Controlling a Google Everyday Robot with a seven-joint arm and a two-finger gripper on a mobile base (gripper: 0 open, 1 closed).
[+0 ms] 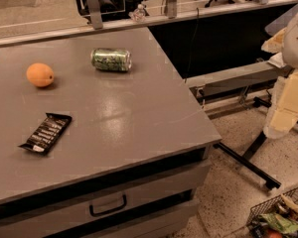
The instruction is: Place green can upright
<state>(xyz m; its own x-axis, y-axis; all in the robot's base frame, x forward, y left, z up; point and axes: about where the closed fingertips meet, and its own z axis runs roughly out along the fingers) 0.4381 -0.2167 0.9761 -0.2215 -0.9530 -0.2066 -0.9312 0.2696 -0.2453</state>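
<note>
The green can (111,60) lies on its side on the far part of the grey table (139,128), its silver ends pointing left and right. My gripper (282,114) hangs at the right edge of the view, off the table and over the floor. It is well to the right of the can and nothing shows in it.
An orange fruit (40,75) sits left of the can. A black snack bar (45,133) lies near the table's front left. A rail with posts (93,6) runs behind the table. A wire basket (278,214) with packets stands on the floor at lower right, and black stand legs (248,165) cross the floor.
</note>
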